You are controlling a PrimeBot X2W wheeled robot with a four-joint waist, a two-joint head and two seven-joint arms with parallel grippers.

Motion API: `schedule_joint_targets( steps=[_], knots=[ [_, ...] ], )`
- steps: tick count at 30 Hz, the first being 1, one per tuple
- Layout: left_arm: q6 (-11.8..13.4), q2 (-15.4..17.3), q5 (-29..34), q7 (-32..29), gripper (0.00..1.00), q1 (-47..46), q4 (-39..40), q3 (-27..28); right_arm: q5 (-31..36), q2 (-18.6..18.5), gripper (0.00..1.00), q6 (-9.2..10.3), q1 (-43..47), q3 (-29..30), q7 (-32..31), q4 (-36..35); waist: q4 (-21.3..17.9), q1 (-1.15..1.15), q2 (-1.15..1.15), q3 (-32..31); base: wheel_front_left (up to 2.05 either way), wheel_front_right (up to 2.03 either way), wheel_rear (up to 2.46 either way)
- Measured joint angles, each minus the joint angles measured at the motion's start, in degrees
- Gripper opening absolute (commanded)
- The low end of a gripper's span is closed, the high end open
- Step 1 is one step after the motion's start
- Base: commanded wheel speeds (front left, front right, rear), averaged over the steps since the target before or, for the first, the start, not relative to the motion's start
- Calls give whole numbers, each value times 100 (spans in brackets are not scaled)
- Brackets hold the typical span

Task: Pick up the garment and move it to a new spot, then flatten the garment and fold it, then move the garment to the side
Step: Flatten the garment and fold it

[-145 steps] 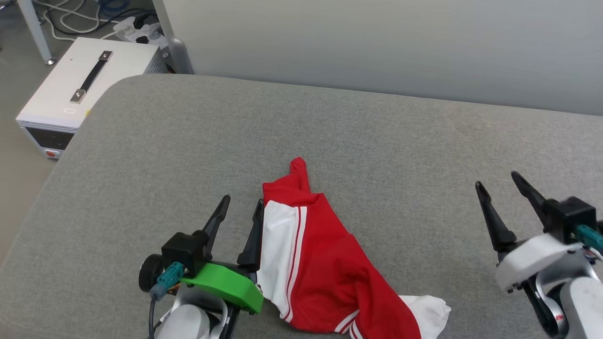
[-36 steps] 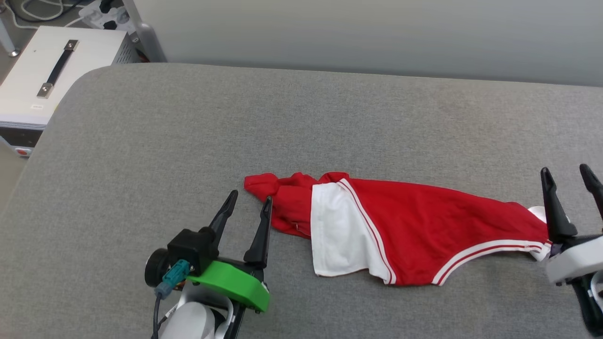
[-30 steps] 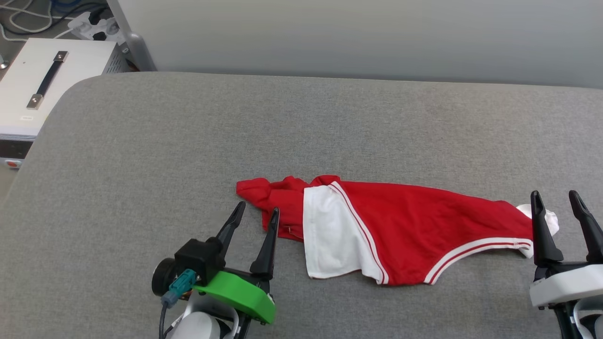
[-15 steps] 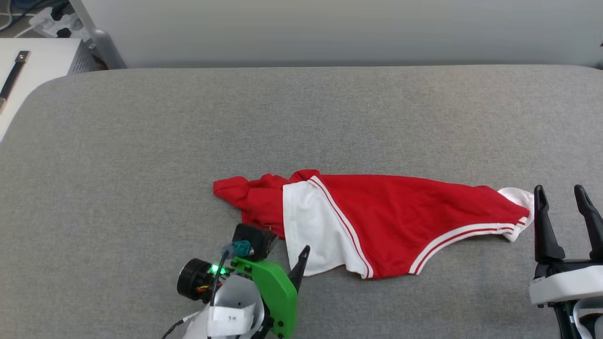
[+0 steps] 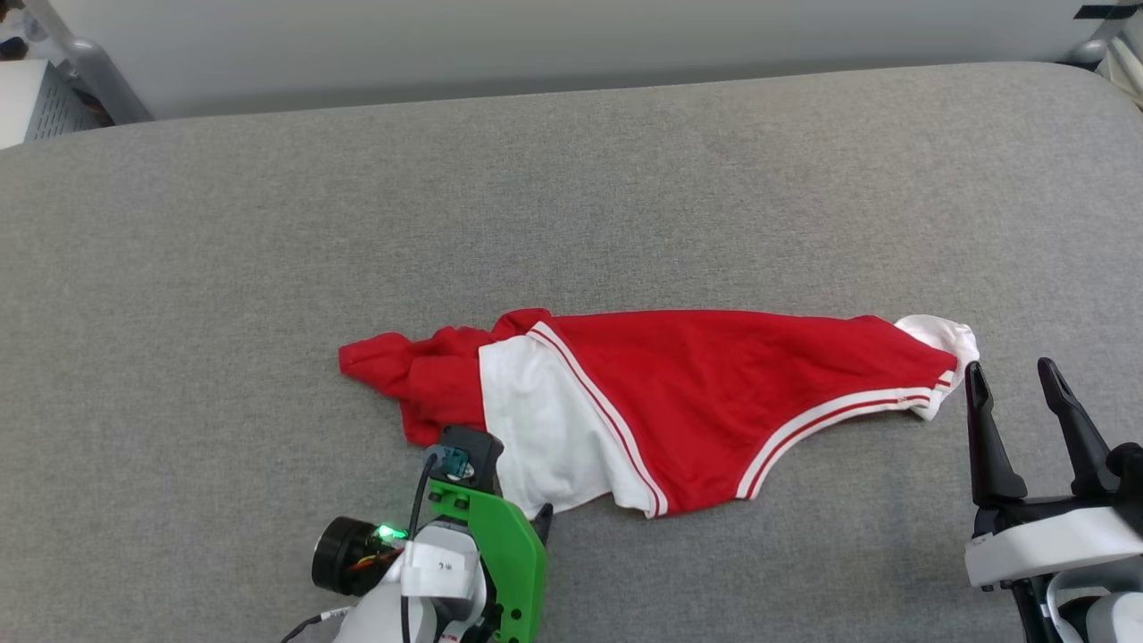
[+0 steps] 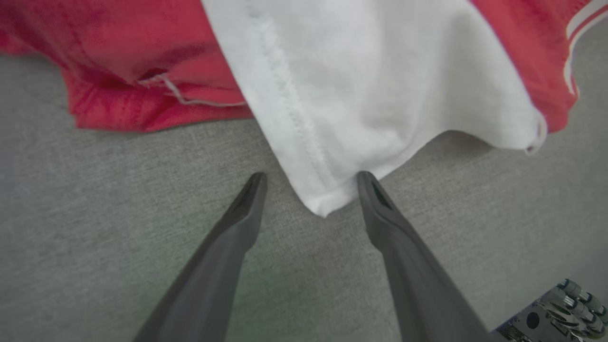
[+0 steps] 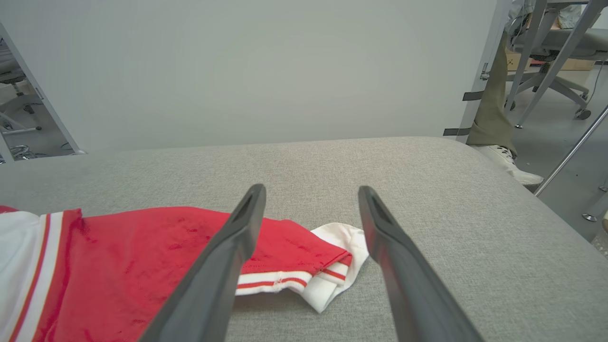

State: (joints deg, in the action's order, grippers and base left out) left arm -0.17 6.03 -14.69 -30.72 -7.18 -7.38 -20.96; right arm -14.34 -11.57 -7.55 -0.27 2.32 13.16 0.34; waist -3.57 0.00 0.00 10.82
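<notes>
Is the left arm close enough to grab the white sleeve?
Probably yes. The left tool is open, a corner of the white sleeve lies right between its tips, and nothing blocks it.

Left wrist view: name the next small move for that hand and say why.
Probably close the left hand on the white sleeve corner. The hand stands open, the corner lies right between its tips, and the garment lies bunched on the grey surface, not yet spread flat.

Left hand (image 6: 309,175) now down at garment (image 5: 714,393)
</notes>
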Motion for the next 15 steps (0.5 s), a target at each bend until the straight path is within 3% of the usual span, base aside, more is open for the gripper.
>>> schedule_joint_targets(
  steps=[13, 14, 15],
  knots=[
    [5, -46, -166, 377, 97, -262, -552, 65, -1, -88, 100, 0, -105, -67, 73, 235, -91, 0, 0, 159, 0, 0, 0],
    [-22, -51, -202, 375, 0, -277, -597, 64, -1, -105, 100, 0, -105, -69, 73, 256, -88, 0, 0, 157, 0, 0, 0],
    [-67, -51, -223, 365, 0, -309, -646, 53, -1, -118, 100, 0, -105, -70, 74, 270, -86, 0, 0, 152, 0, 0, 0]
  ],
)
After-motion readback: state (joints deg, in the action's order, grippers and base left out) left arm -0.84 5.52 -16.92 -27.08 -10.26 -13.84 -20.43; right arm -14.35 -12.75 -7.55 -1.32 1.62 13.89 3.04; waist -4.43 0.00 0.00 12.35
